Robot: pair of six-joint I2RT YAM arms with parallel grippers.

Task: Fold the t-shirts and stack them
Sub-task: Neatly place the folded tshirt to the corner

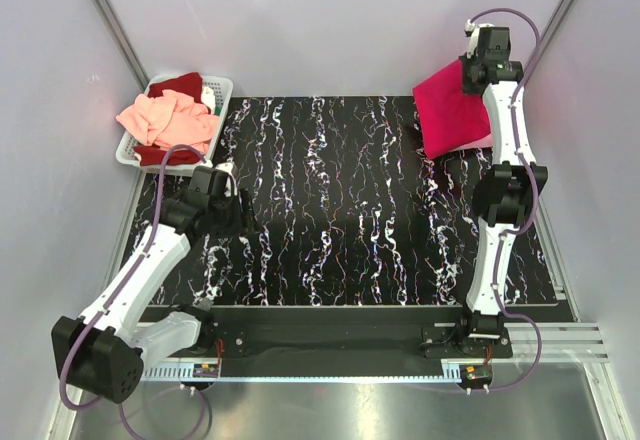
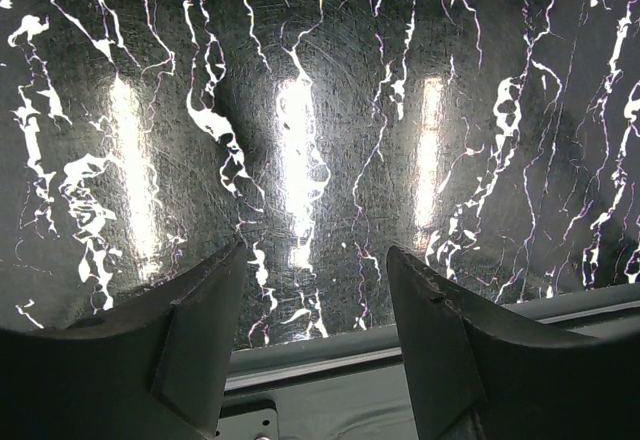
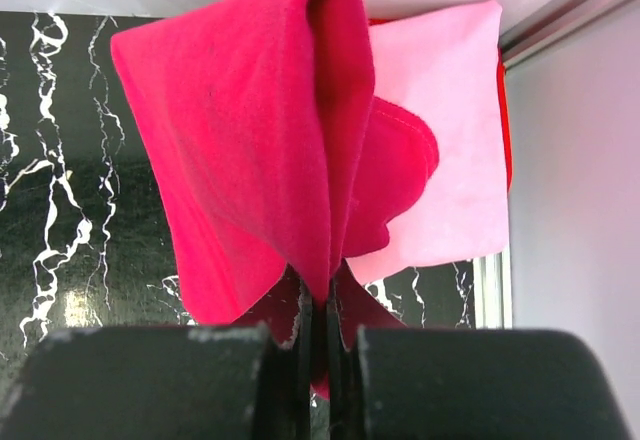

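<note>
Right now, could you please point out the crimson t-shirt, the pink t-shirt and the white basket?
crimson t-shirt [image 3: 240, 130]: right wrist view, hanging front panel.
pink t-shirt [image 3: 455, 140]: right wrist view, flat folded body.
white basket [image 1: 222, 88]: top external view, far right rim.

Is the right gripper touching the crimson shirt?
Touching. In the right wrist view, the right gripper has its jaws closed on a fold of the crimson shirt, and the cloth runs straight down between them with no gap.

pinched between the right gripper's [image 3: 318, 325] closed jaws: a folded t-shirt [image 3: 250, 150], hanging ahead of them. beyond it, under it, another t-shirt [image 3: 450, 150] flat on the table [image 3: 60, 160]. ahead of the left gripper's [image 2: 312, 290] spread jaws, only table.
</note>
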